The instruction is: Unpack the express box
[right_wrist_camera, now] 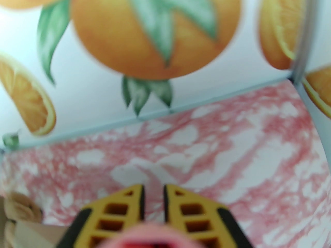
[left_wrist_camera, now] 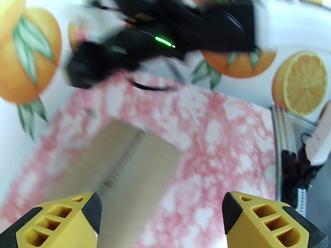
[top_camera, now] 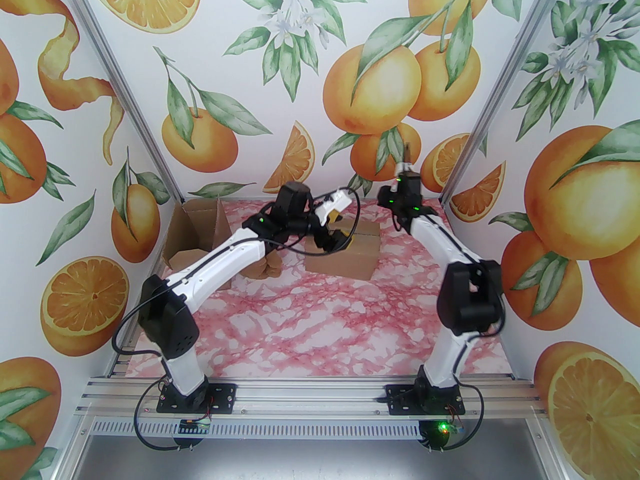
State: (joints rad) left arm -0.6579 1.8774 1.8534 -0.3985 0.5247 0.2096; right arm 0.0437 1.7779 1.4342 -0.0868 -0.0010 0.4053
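The closed cardboard box [top_camera: 350, 260] sits just above the middle of the top view on the pink marbled table [top_camera: 320, 328], its 2 top flaps meeting in a seam. In the left wrist view it is a blurred tan slab [left_wrist_camera: 124, 159] in the lower middle.

The left gripper [top_camera: 336, 240] hangs directly over the box's top. Its 2 yellow, black-tipped fingers [left_wrist_camera: 77, 221] stand wide apart [left_wrist_camera: 161, 210] with nothing between them.

The right gripper [top_camera: 407, 160] is up at the back wall, right of the box and well apart from it. In its own view it points at the line where table meets wall. There its fingers [right_wrist_camera: 153, 190] stand with only a slim gap between them. A blurred pink-red shape sits at their base, and I cannot tell whether they pinch anything.

An open cardboard box [top_camera: 192, 233] stands at the table's far left corner, flaps up. A brown soft toy [top_camera: 267, 268] lies between the 2 boxes, under the left arm.
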